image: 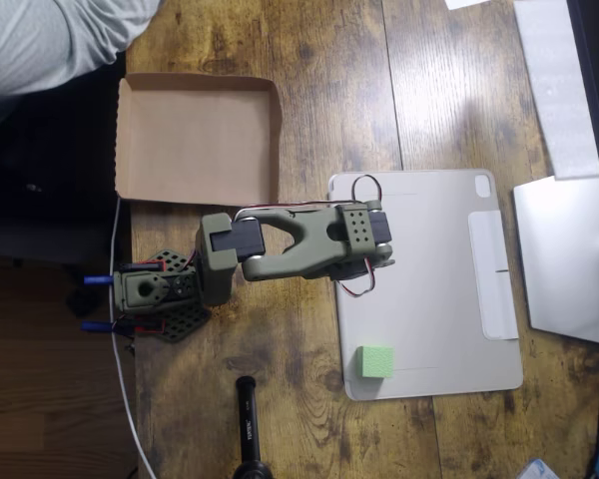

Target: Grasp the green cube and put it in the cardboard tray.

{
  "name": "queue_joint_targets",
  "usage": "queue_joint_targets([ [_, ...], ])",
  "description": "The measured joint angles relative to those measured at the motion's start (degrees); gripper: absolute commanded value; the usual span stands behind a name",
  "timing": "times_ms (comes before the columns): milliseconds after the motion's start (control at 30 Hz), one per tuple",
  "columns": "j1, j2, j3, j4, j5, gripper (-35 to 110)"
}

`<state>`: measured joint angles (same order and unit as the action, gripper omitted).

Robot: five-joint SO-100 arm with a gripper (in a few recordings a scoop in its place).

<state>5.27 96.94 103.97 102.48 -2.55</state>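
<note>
The green cube (375,361) is a small pastel-green block resting near the front left corner of a flat grey tablet cover. The cardboard tray (198,190), brown with low folded rims, lies at the upper left with nothing in it. My olive-green arm reaches from its base at the left across to the cover's upper left part. The gripper (371,261) sits under the wrist block, well above the cube in the picture and apart from it. The arm's own body hides the jaws.
The grey tablet cover (449,289) fills the right middle of the wooden table. A monitor (569,259) and white sheets are at the right edge. A person's grey sleeve (50,40) shows at top left. A black stand (250,429) rises at the bottom.
</note>
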Motion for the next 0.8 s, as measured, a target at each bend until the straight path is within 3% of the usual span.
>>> queue_joint_targets([
  [533,-2.9,10.3,3.9,-5.7,2.5,0],
  [800,3.2,12.0,0.0,-9.6,3.2,0],
])
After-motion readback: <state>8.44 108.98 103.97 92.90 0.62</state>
